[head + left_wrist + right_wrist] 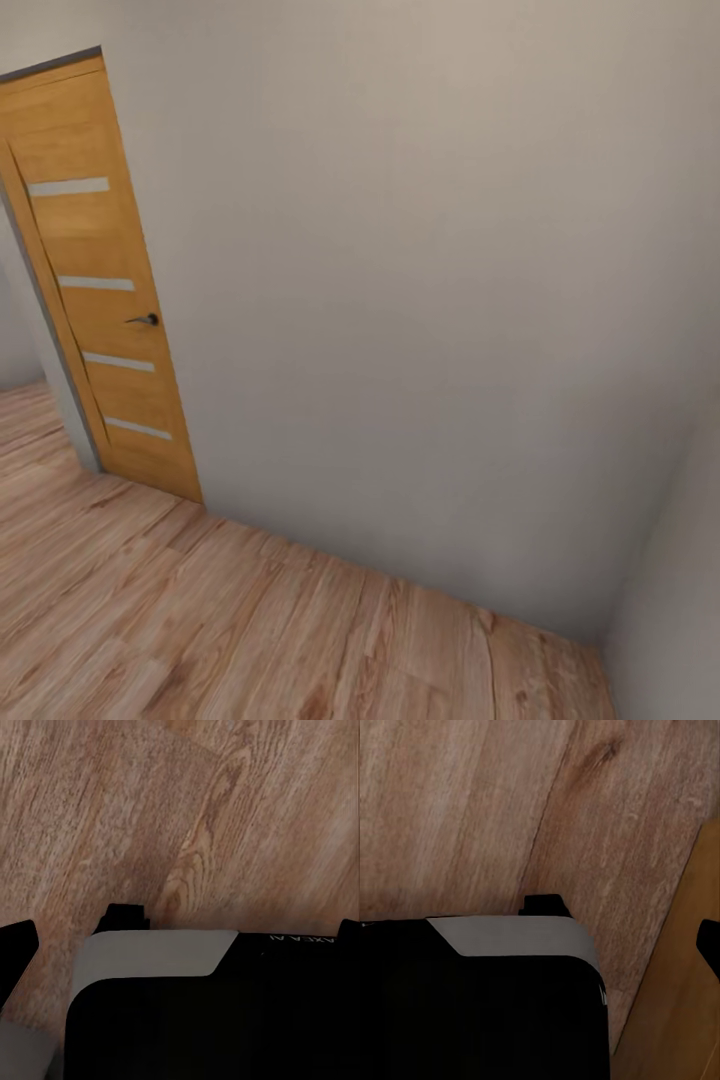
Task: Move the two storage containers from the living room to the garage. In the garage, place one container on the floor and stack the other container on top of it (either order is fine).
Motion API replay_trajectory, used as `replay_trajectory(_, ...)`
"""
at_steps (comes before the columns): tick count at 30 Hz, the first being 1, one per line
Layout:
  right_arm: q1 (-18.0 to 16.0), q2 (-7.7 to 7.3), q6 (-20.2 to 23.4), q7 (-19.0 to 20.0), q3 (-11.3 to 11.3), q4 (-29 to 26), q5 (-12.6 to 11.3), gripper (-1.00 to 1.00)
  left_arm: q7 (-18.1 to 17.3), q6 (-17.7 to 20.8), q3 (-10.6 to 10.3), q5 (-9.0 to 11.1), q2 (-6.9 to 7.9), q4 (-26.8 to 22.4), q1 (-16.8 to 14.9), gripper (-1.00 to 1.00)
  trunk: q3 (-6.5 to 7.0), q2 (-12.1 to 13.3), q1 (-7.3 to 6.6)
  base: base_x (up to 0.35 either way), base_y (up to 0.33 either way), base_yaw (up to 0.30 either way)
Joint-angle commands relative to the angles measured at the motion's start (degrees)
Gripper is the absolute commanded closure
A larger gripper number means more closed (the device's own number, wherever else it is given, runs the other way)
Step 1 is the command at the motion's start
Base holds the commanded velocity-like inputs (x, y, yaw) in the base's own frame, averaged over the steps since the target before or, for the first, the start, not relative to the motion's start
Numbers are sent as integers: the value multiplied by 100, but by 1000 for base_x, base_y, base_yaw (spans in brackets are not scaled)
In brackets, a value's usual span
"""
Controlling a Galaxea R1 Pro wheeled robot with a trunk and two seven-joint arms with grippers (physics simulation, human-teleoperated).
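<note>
The two storage containers are out of view. In the head view I face a plain pale wall (430,300) above light wood plank flooring (200,620). My left gripper (180,934) hangs over the planks, one dark fingertip (15,949) at one edge of the left wrist view and the other at the opposite edge, with nothing between them. My right gripper (540,941) also points down at the planks. One of its fingertips (709,945) shows at the frame's edge, and nothing is held.
An orange-brown wooden door (100,290) with pale slats and a dark handle (145,320) stands at the left of the wall. A second wall (680,560) closes the corner at the right. My own black and grey body (210,1020) lies below both grippers.
</note>
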Motion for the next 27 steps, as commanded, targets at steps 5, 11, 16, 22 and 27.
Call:
replay_trajectory(5, -6, 7, -31, -2, 46, 15, -54, -100, 1, 2, -18, 59, -1, -1, -3, -100, -6, -3, 3, 320, 0, 38)
replay_trajectory(11, -6, 7, -31, -2, 46, 16, -54, -100, 8, 2, -19, 59, -1, -1, -3, -100, -6, -3, 3, 81, 0, 248)
replay_trajectory(16, -6, 7, -31, -2, 46, 13, -54, -100, 9, 2, -18, 59, -1, -1, -3, -100, -6, -3, 3, 7, 0, 272)
replay_trajectory(22, -6, 7, -31, -2, 46, 11, -54, -100, 18, 2, -18, 59, -1, -1, -3, -100, -6, -3, 3, 1, 0, 274)
replay_trajectory(27, -6, 7, -31, -2, 46, 13, -54, -100, 18, 2, -18, 59, -1, -1, -3, -100, -6, -3, 3, 0, 0, 274)
